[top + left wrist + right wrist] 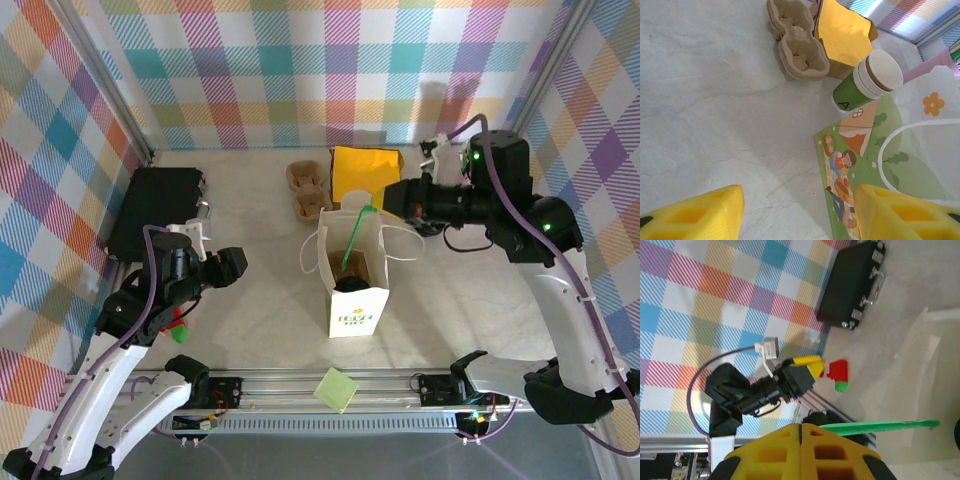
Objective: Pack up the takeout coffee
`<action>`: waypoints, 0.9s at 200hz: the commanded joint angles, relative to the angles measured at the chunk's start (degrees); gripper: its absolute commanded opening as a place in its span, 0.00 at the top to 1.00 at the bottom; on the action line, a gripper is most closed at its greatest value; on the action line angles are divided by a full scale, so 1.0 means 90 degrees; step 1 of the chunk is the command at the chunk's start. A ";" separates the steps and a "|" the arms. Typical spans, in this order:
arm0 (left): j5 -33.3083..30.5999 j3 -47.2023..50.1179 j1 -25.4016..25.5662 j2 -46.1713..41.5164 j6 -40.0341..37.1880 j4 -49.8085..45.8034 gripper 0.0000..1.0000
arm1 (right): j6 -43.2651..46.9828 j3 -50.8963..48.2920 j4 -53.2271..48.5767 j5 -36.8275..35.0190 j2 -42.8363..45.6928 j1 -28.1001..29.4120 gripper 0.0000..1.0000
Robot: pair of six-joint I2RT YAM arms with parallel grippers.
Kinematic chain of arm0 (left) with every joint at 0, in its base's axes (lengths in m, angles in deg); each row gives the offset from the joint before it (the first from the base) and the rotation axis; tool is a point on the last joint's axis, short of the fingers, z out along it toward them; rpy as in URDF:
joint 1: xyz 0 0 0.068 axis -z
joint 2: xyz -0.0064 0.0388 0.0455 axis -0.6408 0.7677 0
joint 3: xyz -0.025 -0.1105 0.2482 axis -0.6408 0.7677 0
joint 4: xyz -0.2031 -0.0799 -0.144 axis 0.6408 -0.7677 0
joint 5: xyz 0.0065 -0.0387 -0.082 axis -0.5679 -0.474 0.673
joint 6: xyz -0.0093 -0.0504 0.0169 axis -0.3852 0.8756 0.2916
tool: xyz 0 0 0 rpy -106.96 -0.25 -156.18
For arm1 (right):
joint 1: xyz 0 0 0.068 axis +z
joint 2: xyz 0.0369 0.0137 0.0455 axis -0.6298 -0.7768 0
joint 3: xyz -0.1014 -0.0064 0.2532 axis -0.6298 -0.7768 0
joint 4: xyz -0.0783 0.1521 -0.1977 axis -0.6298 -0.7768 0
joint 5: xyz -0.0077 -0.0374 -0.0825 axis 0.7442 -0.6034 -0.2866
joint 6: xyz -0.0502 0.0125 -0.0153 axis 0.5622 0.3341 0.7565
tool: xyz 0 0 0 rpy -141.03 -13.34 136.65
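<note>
- My right gripper [390, 197] hangs just above the far right corner of the paper bag [355, 315], its jaws pressed together with no gap. A green stick [358, 240] leans out of the bag's mouth toward it, and I cannot tell whether the two touch.
- My left gripper [237, 266] hovers well to the left of the bag, jaws spread wide and holding nothing. By my reading it is parked there so the bag's mouth is free for the other arm.
- The bag stands upright on the surface [260, 330], mouth open and handles splayed, which leaves it open to loading from above.
- The takeout coffee [350, 284], as I read the dark round top low inside the bag, sits at the bottom beside the stick's lower end. The bag walls hide its sides, so I judge the cup packed and the stick the step in hand.
- Just behind the bag stands a stack of cups [870, 80], cream rims nested, green below.
- Behind that stack lie pulp cup carriers [800, 47] with empty wells, next to a yellow packet [842, 30].
- Far left of the bag lies a black case [155, 210], lid shut.
</note>
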 commanded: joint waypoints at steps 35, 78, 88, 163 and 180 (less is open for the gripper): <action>0.0164 0.0178 -0.0073 -0.0089 0.0072 -0.0109 0.41 | 0.0079 -0.0929 0.0099 0.0036 0.0304 0.0425 1.00; 0.0174 0.0315 -0.0073 -0.0155 0.0136 -0.0081 0.41 | 0.0622 -0.1479 0.0098 0.0073 0.0382 0.0851 1.00; 0.0181 0.0340 -0.0073 -0.0166 0.0150 -0.0062 0.42 | 0.0665 -0.1592 0.0129 -0.0051 0.0407 0.0882 1.00; 0.0144 0.0438 -0.0073 -0.0176 0.0161 -0.0012 0.42 | 0.1127 -0.0790 0.0104 -0.1080 -0.0202 0.0884 1.00; 0.0115 0.0442 -0.0073 -0.0166 0.0162 -0.0012 0.42 | 0.1193 -0.0618 0.0134 -0.1474 -0.0381 0.0880 1.00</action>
